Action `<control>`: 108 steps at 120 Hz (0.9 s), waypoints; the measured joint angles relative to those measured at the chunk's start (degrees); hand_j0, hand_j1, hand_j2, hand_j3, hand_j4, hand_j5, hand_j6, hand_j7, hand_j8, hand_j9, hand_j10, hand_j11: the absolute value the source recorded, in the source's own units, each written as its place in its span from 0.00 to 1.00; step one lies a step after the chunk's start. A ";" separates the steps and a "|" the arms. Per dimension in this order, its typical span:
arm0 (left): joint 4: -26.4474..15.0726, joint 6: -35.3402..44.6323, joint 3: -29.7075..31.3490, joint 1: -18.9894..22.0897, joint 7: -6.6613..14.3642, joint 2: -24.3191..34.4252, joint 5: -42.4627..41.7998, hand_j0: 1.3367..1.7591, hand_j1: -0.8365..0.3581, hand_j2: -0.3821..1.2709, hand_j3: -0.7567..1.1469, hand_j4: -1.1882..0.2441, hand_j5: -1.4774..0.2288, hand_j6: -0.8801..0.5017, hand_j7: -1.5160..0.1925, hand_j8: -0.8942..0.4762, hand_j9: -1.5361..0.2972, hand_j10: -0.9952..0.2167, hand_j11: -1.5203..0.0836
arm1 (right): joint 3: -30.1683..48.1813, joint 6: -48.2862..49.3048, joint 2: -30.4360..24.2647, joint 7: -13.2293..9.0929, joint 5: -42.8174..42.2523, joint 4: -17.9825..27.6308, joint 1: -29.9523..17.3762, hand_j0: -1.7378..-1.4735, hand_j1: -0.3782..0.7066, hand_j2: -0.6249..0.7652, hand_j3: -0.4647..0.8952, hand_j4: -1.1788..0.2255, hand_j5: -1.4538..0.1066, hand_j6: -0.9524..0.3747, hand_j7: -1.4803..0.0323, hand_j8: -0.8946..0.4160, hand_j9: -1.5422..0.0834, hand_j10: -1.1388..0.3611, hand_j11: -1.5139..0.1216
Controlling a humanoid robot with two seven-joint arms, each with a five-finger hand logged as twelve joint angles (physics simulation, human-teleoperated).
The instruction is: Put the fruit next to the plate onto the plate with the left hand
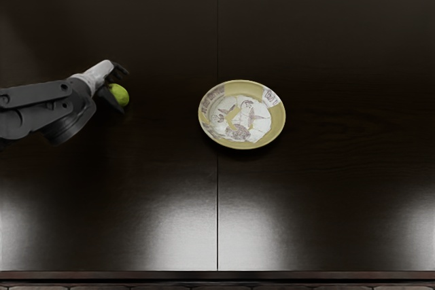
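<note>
A small green fruit (119, 94) lies at the left side of the dark table, well left of the plate. My left hand (113, 88) reaches in from the left edge and its dark fingers curl around the fruit from above and below. Whether the fruit still touches the table I cannot tell. The plate (242, 114) is yellow-rimmed with a pale bird drawing inside and sits near the table's middle, with nothing on it. My right arm does not show.
The dark glossy table (326, 195) has a seam running down its middle, just left of the plate's centre. A pale wall strip runs along the top edge.
</note>
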 joint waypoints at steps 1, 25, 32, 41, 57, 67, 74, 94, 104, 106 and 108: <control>0.13 0.02 0.01 0.00 0.00 -0.06 0.00 0.76 0.66 0.27 0.40 0.59 0.61 0.39 0.63 0.41 0.60 0.54 0.68 | 0.00 0.00 0.00 0.00 0.00 0.00 0.00 0.30 0.05 0.45 0.34 0.83 0.92 0.71 0.96 0.67 0.94 0.75 0.91; 1.48 0.25 0.15 0.36 0.00 -0.22 0.03 0.76 0.60 0.28 0.40 0.56 0.57 0.35 0.59 0.37 0.56 0.50 0.63 | 0.00 0.00 0.00 0.00 0.00 -0.02 0.00 0.30 0.04 0.45 0.34 0.83 0.92 0.71 0.96 0.67 0.94 0.75 0.91; 1.57 0.24 0.17 0.36 0.02 -0.22 0.03 0.76 0.57 0.28 0.40 0.54 0.55 0.33 0.57 0.35 0.54 0.48 0.61 | 0.00 0.00 0.00 0.00 0.00 -0.01 0.00 0.30 0.04 0.45 0.34 0.83 0.92 0.71 0.96 0.67 0.94 0.75 0.91; 1.64 0.22 0.28 0.36 0.03 -0.22 0.03 0.76 0.55 0.29 0.40 0.52 0.53 0.31 0.55 0.33 0.52 0.45 0.59 | 0.00 0.00 0.00 0.00 0.00 -0.01 0.00 0.30 0.04 0.45 0.34 0.83 0.92 0.71 0.96 0.67 0.94 0.75 0.91; 1.69 0.18 0.55 0.36 0.04 -0.30 0.05 0.76 0.51 0.29 0.40 0.50 0.50 0.29 0.52 0.30 0.49 0.43 0.55 | 0.00 0.00 0.00 0.00 0.00 0.01 0.00 0.30 0.05 0.45 0.34 0.83 0.92 0.71 0.96 0.67 0.94 0.75 0.91; 1.69 0.13 0.70 0.45 0.05 -0.31 0.05 0.76 0.49 0.29 0.40 0.48 0.48 0.28 0.50 0.29 0.48 0.41 0.54 | 0.00 0.00 0.00 0.00 0.00 0.00 0.00 0.30 0.04 0.45 0.34 0.83 0.92 0.71 0.96 0.67 0.94 0.75 0.91; 1.70 0.03 0.80 0.45 0.05 -0.31 0.14 0.75 0.48 0.30 0.40 0.47 0.47 0.28 0.49 0.28 0.47 0.41 0.52 | 0.00 0.00 0.00 0.00 0.00 -0.01 0.00 0.30 0.05 0.45 0.34 0.83 0.92 0.71 0.96 0.67 0.94 0.75 0.91; 1.70 -0.27 0.91 0.39 0.03 -0.31 0.13 0.74 0.44 0.33 0.40 0.45 0.42 0.34 0.43 0.30 0.41 0.38 0.46 | 0.00 0.00 0.00 0.00 0.00 -0.01 0.00 0.30 0.05 0.45 0.34 0.83 0.92 0.71 0.96 0.67 0.94 0.75 0.91; 1.70 -0.32 0.95 0.36 0.10 -0.31 -0.05 0.74 0.43 0.37 0.40 0.43 0.40 0.35 0.42 0.31 0.40 0.36 0.44 | 0.00 0.00 0.00 0.00 0.00 0.00 0.00 0.30 0.05 0.45 0.34 0.83 0.92 0.71 0.96 0.67 0.94 0.75 0.91; 1.70 -0.33 0.95 0.36 0.10 -0.31 -0.09 0.74 0.43 0.37 0.40 0.43 0.40 0.35 0.41 0.31 0.39 0.35 0.44 | 0.00 0.00 0.00 0.00 0.00 0.00 0.00 0.30 0.05 0.45 0.34 0.83 0.92 0.71 0.96 0.67 0.94 0.75 0.91; 1.70 -0.33 0.95 0.36 0.11 -0.31 -0.14 0.74 0.43 0.37 0.40 0.43 0.40 0.35 0.41 0.31 0.39 0.35 0.43 | 0.00 0.00 0.00 0.00 0.00 0.00 0.00 0.30 0.05 0.45 0.34 0.83 0.92 0.71 0.96 0.67 0.94 0.75 0.91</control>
